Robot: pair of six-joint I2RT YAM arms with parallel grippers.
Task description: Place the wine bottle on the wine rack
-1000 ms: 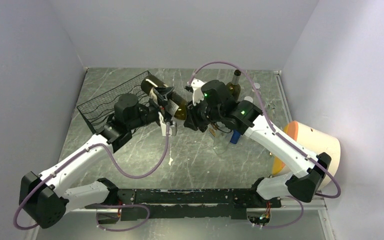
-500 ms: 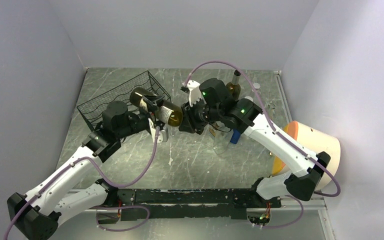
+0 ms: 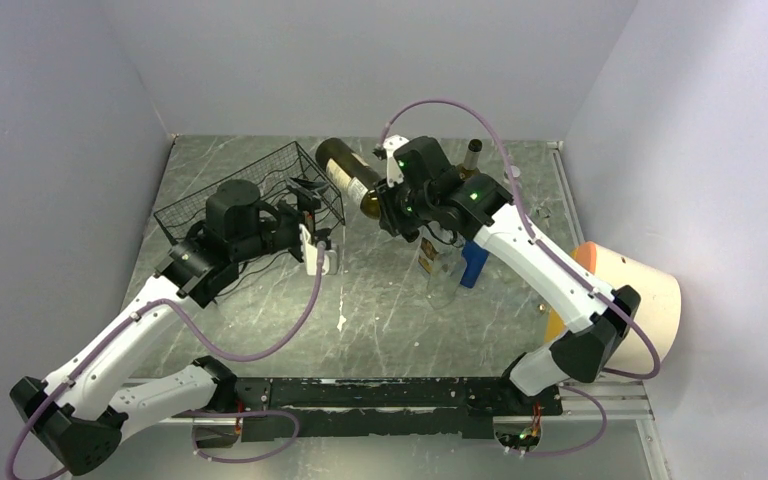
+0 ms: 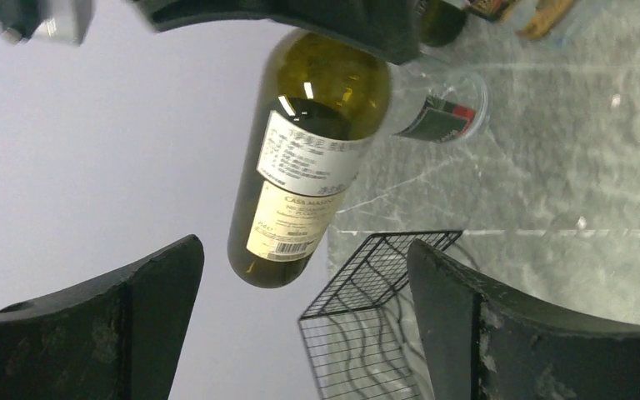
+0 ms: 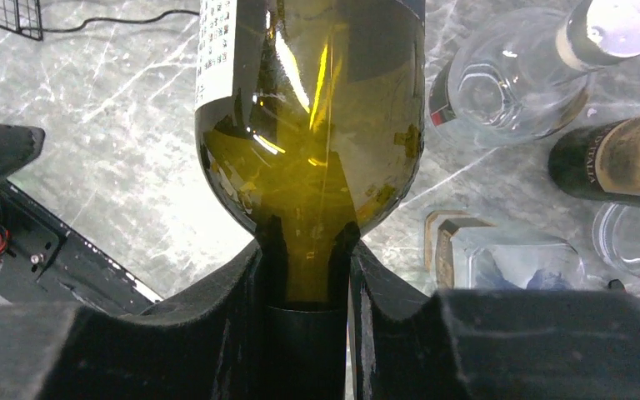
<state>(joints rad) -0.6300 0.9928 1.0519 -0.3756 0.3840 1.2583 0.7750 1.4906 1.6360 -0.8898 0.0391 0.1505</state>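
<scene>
As the right gripper (image 3: pixel 390 202) clamps its neck, the olive-green glass wine bottle (image 3: pixel 348 178) points base-first at the black wire wine rack (image 3: pixel 222 200) beside the gaping left gripper (image 3: pixel 308 200).

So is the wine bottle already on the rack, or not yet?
Not yet. The wine bottle hangs in the air beside the wine rack, its neck clamped in the right gripper.

White-shelled left arm (image 3: pixel 110 340) and right arm (image 3: pixel 545 275), each with chunky black joints (image 3: pixel 235 210). Lilac cables (image 3: pixel 250 358) looped along both, from base to wrist. Small green lights (image 3: pixel 472 196) lit on the right arm's black housings. Long black base bar (image 3: pixel 390 395) between the two bases. Matte black, curved, faintly scuffed fingers (image 4: pixel 483 333) at the arm tips.
</scene>
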